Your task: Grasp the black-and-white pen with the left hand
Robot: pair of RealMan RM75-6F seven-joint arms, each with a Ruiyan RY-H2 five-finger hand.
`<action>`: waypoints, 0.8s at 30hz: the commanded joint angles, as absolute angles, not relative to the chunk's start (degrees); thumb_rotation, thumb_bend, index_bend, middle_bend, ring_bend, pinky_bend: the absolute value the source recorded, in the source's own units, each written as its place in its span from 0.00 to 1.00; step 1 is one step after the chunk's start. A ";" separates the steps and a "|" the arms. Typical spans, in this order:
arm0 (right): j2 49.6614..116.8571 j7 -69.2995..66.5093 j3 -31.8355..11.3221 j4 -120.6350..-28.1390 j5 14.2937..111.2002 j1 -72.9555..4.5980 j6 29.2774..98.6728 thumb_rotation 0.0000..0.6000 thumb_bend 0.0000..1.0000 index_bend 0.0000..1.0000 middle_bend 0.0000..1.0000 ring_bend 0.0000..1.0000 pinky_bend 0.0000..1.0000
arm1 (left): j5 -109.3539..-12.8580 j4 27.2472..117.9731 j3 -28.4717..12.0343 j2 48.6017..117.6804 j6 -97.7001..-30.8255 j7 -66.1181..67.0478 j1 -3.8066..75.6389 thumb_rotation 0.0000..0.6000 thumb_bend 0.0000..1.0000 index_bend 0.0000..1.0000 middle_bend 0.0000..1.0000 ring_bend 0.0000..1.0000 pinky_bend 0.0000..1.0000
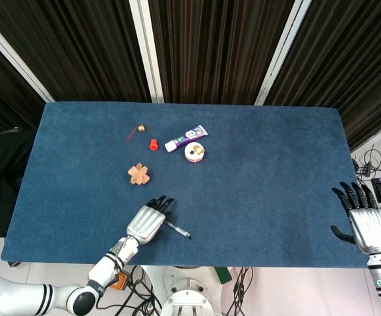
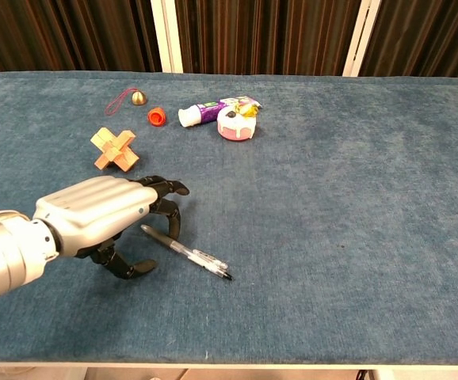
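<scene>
The black-and-white pen lies flat on the blue table cloth, slanting down to the right. My left hand hovers palm down over its left end. Its fingers curve over that end and seem to touch it, while the thumb stays apart on the near side, so nothing is gripped. The pen's right half shows in full. My right hand rests open at the table's front right corner, fingers spread, seen only in the head view.
A wooden cross puzzle sits just beyond my left hand. Further back lie a small bell on a red cord, an orange cap, a white and purple tube and a pink round toy.
</scene>
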State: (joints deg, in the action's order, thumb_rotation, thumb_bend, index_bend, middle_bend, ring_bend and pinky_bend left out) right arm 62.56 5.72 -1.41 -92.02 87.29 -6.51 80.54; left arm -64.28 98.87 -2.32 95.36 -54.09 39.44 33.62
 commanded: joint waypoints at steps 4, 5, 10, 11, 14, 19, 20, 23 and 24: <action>62.54 5.66 -1.44 -92.12 87.12 -6.52 80.45 1.00 0.36 0.19 0.12 0.03 0.05 | -63.82 99.32 -1.98 95.49 -54.25 38.72 34.37 1.00 0.29 0.45 0.08 0.02 0.18; 62.53 5.56 -1.45 -92.17 87.08 -6.52 80.45 1.00 0.36 0.19 0.12 0.03 0.05 | -63.72 99.39 -1.89 95.53 -54.34 38.58 34.51 1.00 0.29 0.46 0.08 0.02 0.18; 62.53 5.52 -1.43 -92.24 86.94 -6.54 80.29 1.00 0.36 0.19 0.12 0.03 0.05 | -63.41 99.45 -1.32 96.05 -54.80 38.06 34.91 1.00 0.34 0.49 0.09 0.02 0.18; 62.51 5.51 -1.41 -92.25 86.95 -6.54 80.26 1.00 0.36 0.19 0.12 0.03 0.05 | -63.30 99.43 -1.21 96.14 -54.80 37.96 34.99 1.00 0.35 0.49 0.09 0.02 0.18; 62.47 5.55 -1.39 -92.30 86.99 -6.55 80.25 1.00 0.36 0.20 0.12 0.03 0.05 | -62.94 99.35 -1.04 96.31 -54.98 37.52 35.19 1.00 0.39 0.50 0.09 0.02 0.18; 62.41 5.26 -1.47 -92.37 86.75 -6.54 80.22 1.00 0.36 0.20 0.12 0.03 0.05 | -63.62 99.62 -1.21 96.01 -56.27 36.16 35.16 1.00 0.44 0.55 0.11 0.02 0.18; 62.41 5.23 -1.50 -92.36 86.74 -6.53 80.25 1.00 0.36 0.20 0.12 0.03 0.05 | -63.76 99.83 -1.30 95.77 -56.54 35.91 35.15 1.00 0.45 0.55 0.12 0.02 0.18; 62.40 5.10 -1.51 -92.38 86.76 -6.47 80.40 1.00 0.36 0.20 0.12 0.03 0.05 | -64.22 100.79 -1.67 94.48 -57.51 35.38 35.12 1.00 0.48 0.56 0.13 0.03 0.18; 62.39 5.08 -1.50 -92.38 86.78 -6.46 80.41 1.00 0.36 0.20 0.12 0.03 0.05 | -64.36 101.23 -1.78 93.79 -57.71 35.38 35.19 1.00 0.48 0.56 0.13 0.03 0.18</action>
